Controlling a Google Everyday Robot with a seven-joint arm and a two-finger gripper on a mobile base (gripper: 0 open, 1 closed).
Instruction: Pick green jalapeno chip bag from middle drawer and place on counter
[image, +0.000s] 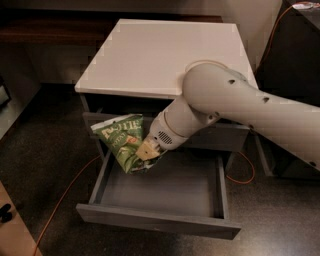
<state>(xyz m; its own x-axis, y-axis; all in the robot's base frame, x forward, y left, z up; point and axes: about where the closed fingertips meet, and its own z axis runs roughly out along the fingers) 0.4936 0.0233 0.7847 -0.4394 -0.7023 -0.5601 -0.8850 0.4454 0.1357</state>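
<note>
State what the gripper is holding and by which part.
The gripper holds the green jalapeno chip bag by its right edge, near the lower end, above the open middle drawer.
</note>
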